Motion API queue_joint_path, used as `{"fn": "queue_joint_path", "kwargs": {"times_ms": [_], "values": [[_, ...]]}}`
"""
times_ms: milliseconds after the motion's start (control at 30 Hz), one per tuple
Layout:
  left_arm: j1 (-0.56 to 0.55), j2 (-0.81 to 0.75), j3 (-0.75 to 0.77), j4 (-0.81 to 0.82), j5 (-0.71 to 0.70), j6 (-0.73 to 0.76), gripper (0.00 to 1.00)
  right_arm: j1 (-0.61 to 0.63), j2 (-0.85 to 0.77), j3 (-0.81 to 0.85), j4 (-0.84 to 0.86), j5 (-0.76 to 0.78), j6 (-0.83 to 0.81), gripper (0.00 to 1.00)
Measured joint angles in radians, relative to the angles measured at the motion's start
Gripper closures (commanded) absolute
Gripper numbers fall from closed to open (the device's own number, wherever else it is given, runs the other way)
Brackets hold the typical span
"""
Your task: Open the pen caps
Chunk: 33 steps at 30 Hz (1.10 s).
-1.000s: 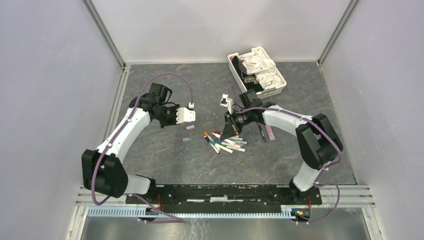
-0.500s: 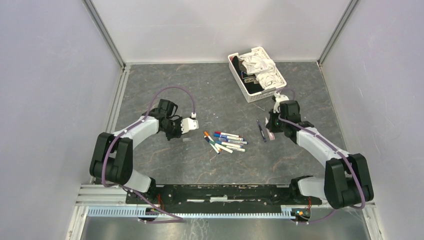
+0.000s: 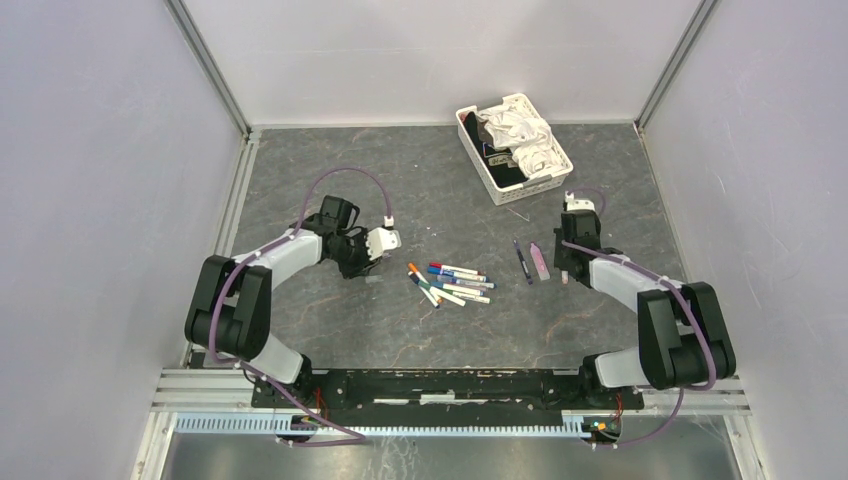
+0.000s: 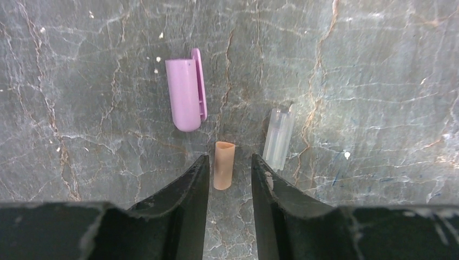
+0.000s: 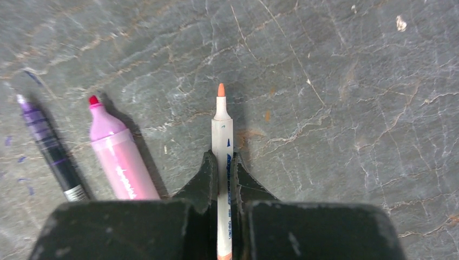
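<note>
In the left wrist view my left gripper is open and low over the table. A small orange pen cap lies loose between its fingertips. A purple cap and a clear cap lie just beyond. My right gripper is shut on a white pen whose bare orange tip points away. An uncapped pink marker and a dark purple pen lie to its left. In the top view several capped pens lie in a pile between my left gripper and my right gripper.
A white basket holding cloth stands at the back, right of centre. Grey walls and metal rails enclose the dark stone tabletop on three sides.
My right arm swung from the pen pile to the right and came down beside the pink and purple pens. My left arm lowered over the loose caps.
</note>
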Motion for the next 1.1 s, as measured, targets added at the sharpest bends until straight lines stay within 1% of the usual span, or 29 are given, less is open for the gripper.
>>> {"fn": "queue_joint_path", "kwargs": {"times_ms": [67,100,233,300,333,367,533,600,667,700,800,867,1000,1100], "values": [[-0.003,0.0,0.013,-0.012,0.015,-0.014,0.54,-0.001,0.026,0.0,0.001,0.008,-0.002,0.98],[-0.003,0.0,0.018,-0.015,0.019,-0.017,0.49,-0.001,0.03,0.001,0.007,0.012,-0.003,0.94],[-0.003,-0.003,0.055,-0.053,0.041,-0.039,0.43,-0.002,0.034,0.001,0.015,0.017,-0.004,0.9],[-0.003,-0.003,0.1,-0.09,0.043,-0.068,0.39,-0.002,0.035,0.001,0.017,0.016,-0.004,0.85],[-0.003,-0.003,0.122,-0.105,0.043,-0.08,0.27,-0.002,0.036,0.001,0.018,0.015,-0.004,0.83],[-0.003,-0.005,0.145,-0.112,0.042,-0.094,0.23,-0.002,0.036,0.002,0.018,0.013,-0.004,0.81],[-0.003,-0.026,0.286,-0.166,-0.016,-0.203,0.2,-0.002,0.046,0.014,0.014,0.009,-0.005,0.73],[-0.003,-0.03,0.34,-0.178,-0.052,-0.243,0.18,-0.002,0.046,0.017,0.014,0.006,-0.005,0.72],[-0.002,-0.04,0.38,-0.184,-0.093,-0.288,0.03,-0.002,0.046,0.022,0.013,0.003,-0.006,0.69],[-0.002,-0.044,0.385,-0.185,-0.107,-0.296,0.01,-0.002,0.045,0.024,0.011,0.001,-0.005,0.65],[0.002,-0.078,0.389,-0.187,-0.17,-0.346,0.0,-0.002,0.039,0.034,0.003,-0.013,-0.005,0.54],[0.011,-0.11,0.386,-0.174,-0.219,-0.376,0.0,-0.002,0.024,0.042,-0.01,-0.022,-0.008,0.49],[0.069,-0.162,0.373,-0.112,-0.311,-0.418,0.0,0.024,-0.031,0.07,-0.027,-0.038,-0.012,0.47],[0.128,-0.138,0.409,-0.134,-0.314,-0.441,0.0,0.086,-0.077,0.095,-0.023,-0.063,-0.026,0.47]]}}
